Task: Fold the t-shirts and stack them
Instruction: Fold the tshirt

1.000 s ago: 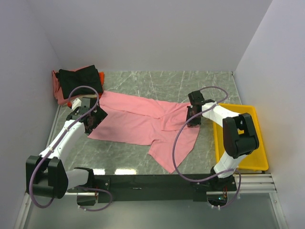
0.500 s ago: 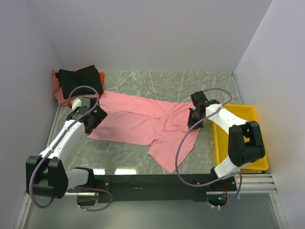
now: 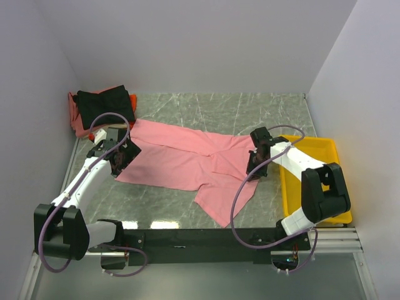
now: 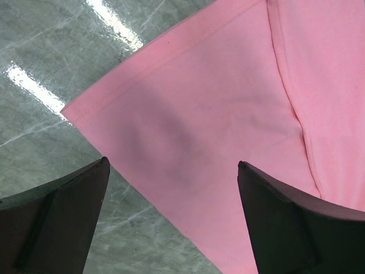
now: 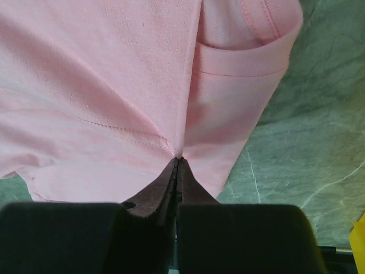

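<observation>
The large salmon-pink t-shirt (image 3: pixel 187 159) lies spread across the middle of the table. My left gripper (image 3: pixel 117 157) is open above its left corner (image 4: pixel 188 154), with a finger on each side of the hem. My right gripper (image 3: pixel 255 164) is shut on a fold of the shirt's right edge (image 5: pixel 178 155), pinching the cloth near a sleeve. A stack of folded shirts sits at the back left: a black one (image 3: pixel 105 103) on top of orange-red (image 3: pixel 132 100) and pink (image 3: pixel 76 119) ones. No cream shirt shows.
A yellow plastic bin (image 3: pixel 325 187) stands at the right edge, close to my right arm. White walls close in the back and both sides. Grey marble tabletop (image 3: pixel 250 109) shows behind the shirt.
My right gripper has moved a little toward the near side. The left arm has not moved.
</observation>
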`<act>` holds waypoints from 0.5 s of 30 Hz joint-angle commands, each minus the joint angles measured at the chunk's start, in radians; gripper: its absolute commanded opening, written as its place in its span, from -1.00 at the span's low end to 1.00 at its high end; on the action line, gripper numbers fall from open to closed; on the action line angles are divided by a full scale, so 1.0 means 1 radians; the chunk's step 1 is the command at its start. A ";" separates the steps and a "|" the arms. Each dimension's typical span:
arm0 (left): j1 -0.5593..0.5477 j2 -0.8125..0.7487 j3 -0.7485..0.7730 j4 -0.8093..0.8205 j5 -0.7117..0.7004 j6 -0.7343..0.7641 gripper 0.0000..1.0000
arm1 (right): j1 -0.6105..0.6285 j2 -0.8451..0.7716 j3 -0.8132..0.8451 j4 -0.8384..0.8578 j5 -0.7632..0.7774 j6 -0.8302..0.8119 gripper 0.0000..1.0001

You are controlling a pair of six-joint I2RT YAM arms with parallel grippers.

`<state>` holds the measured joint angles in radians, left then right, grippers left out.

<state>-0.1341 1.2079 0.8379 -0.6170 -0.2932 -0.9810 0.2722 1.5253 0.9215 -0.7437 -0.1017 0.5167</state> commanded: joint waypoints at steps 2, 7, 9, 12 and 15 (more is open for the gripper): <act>0.004 -0.007 0.038 -0.010 0.003 0.016 0.99 | 0.016 -0.014 0.014 -0.031 0.014 0.014 -0.95; 0.004 -0.010 0.049 -0.023 -0.006 0.015 0.99 | 0.032 -0.036 0.066 -0.072 0.022 -0.006 -0.58; 0.004 -0.018 0.049 -0.020 -0.004 0.015 0.99 | 0.032 -0.040 0.088 -0.088 0.059 -0.014 0.25; 0.004 -0.015 0.047 -0.017 -0.006 0.015 0.99 | 0.030 -0.024 0.180 -0.071 0.066 -0.026 0.57; 0.008 -0.004 0.047 -0.012 0.002 0.015 0.99 | 0.030 0.047 0.284 -0.031 0.036 -0.044 0.59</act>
<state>-0.1333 1.2079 0.8474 -0.6304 -0.2932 -0.9810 0.2970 1.5356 1.0821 -0.8200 -0.0681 0.4984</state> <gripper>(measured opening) 0.994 0.793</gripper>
